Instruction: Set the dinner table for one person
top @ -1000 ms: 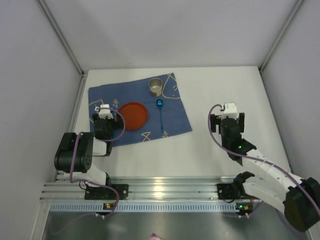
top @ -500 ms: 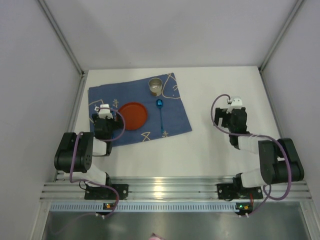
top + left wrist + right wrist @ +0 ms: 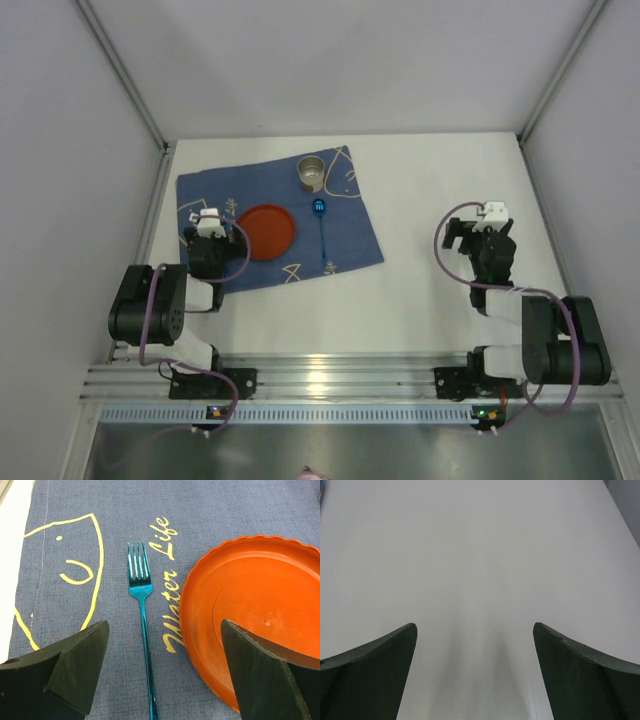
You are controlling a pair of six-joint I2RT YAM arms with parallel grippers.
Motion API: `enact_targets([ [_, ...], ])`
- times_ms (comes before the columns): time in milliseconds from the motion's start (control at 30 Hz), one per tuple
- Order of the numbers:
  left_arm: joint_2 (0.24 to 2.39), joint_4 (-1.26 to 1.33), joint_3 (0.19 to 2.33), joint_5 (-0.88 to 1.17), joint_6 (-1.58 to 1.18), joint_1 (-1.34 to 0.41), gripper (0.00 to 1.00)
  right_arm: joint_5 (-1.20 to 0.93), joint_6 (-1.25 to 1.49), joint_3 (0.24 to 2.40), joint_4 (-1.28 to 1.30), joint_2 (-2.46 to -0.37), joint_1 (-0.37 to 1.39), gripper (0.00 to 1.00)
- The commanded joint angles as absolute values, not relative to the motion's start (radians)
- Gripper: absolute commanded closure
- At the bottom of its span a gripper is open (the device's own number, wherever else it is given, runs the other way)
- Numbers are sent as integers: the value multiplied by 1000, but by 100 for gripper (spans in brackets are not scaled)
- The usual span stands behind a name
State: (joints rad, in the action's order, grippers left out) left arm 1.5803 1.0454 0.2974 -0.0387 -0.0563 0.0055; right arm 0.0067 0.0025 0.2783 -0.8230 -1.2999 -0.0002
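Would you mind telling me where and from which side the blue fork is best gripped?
Probably mid-handle, from straight above, jaws across the thin shaft: the fork lies flat on the cloth, clear of the orange plate.

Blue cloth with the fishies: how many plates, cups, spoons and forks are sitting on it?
orange plate: 1
silver cup: 1
blue spoon: 1
blue fork: 1
Total: 4
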Motion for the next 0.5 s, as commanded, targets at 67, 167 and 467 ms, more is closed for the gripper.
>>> enact_targets([
  [67, 1575, 1101, 314, -37, -51, 5, 1, -104, -23, 195, -1301, -1455, -43, 0],
  [167, 1574, 1101, 314, -37, -49, 5, 1, -40, -6, 209, -1267, -1453, -38, 0],
  [467, 1575, 1103, 314, -37, -49, 5, 1, -5, -23, 256, -1154, -1448, -11, 0],
])
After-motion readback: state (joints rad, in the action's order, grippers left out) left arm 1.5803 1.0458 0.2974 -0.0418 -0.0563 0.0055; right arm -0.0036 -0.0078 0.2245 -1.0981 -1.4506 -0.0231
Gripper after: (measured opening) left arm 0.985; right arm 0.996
